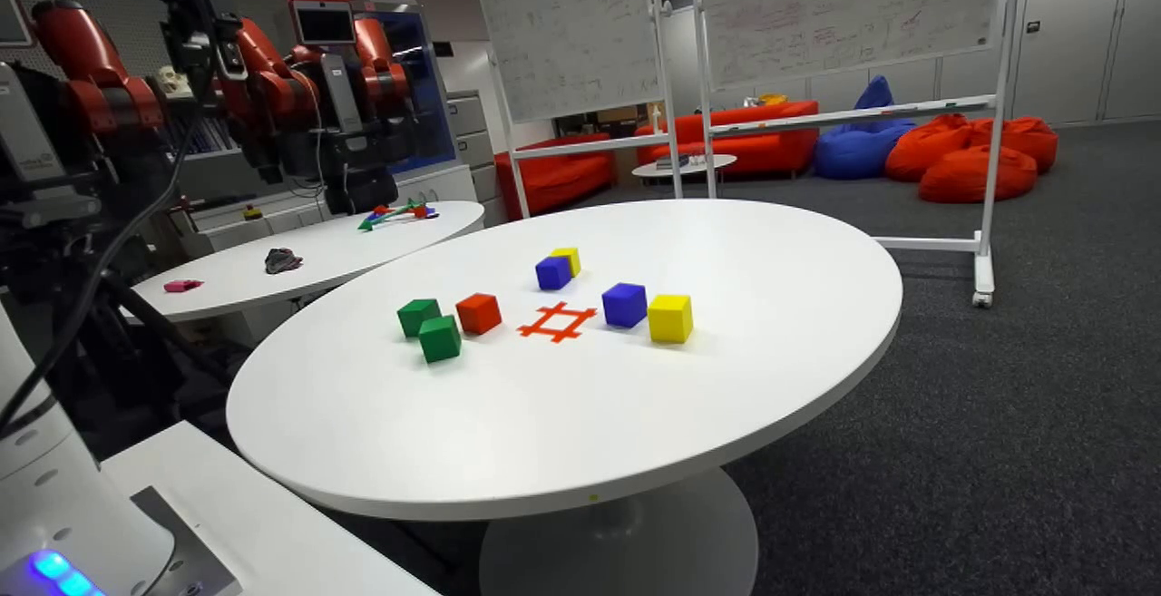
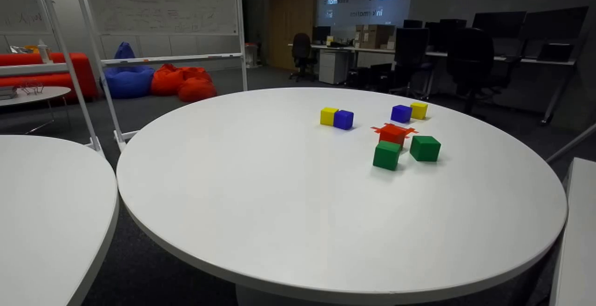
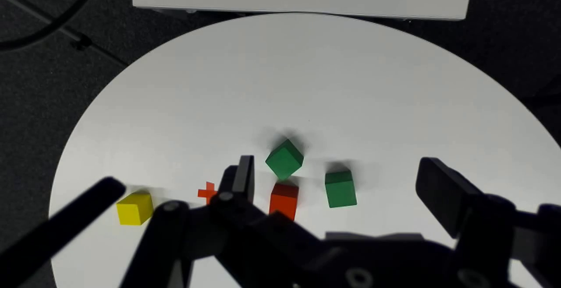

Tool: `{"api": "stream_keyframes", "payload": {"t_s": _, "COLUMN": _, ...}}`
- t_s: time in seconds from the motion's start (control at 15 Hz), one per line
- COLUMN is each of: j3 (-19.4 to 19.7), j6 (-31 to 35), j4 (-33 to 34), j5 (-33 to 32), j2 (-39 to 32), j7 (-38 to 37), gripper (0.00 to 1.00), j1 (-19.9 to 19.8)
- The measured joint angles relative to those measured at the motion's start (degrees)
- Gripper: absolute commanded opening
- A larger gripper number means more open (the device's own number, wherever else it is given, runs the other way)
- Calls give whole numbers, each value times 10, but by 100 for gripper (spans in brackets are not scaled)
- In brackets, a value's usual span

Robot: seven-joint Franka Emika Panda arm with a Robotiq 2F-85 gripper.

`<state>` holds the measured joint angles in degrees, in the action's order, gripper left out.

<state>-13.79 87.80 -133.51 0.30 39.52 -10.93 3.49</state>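
Nearest in the wrist view, the black two-fingered gripper [image 3: 336, 176] spans much of the lower frame; its fingers stand wide apart; in the gap between them, down on the tabletop, show a matte green cube [image 3: 284, 161] turned cornerwise, a second matte green cube [image 3: 340, 189] to its lower right, and a matte red cube [image 3: 284, 200] whose lower edge the gripper covers; at lower left, part of an orange-red flat outline [image 3: 209, 193] shows beside the left-hand finger, and farther left sits a matte yellow cube [image 3: 135, 209].

In an exterior view, the rounded white robot base [image 1: 54, 505] with blue lights stands at lower left; past it, the white round table [image 1: 590, 424] fills the centre; the red cube lies left of the outline, with both green cubes farther left; right of the outline, a matte blue cube [image 1: 624, 305] stands just beside the yellow cube; behind these, a second blue cube [image 1: 553, 273] partly hides a second yellow cube [image 1: 566, 260]; farther off come a second white table [image 1: 363, 247] at left, a large whiteboard [image 1: 580, 34] at upper centre, then a red sofa [image 1: 771, 153] and a blue beanbag [image 1: 857, 151] at upper right.
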Motion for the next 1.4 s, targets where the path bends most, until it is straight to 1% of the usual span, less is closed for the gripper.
{"api": "stream_keyframes", "payload": {"t_s": 0.53, "j3": 8, "j6": 13, "j4": -1, "j5": 0, "j2": -4, "j7": 0, "gripper": 100, "j1": 2}}
{"api": "stream_keyframes", "payload": {"t_s": 1.0, "j3": 9, "j6": 90, "j4": 2, "j5": 0, "j2": -32, "j7": 2, "gripper": 100, "j1": 2}}
{"api": "stream_keyframes", "payload": {"t_s": 1.4, "j3": 10, "j6": 125, "j4": 23, "j5": -7, "j2": -64, "j7": 4, "gripper": 100, "j1": 2}}
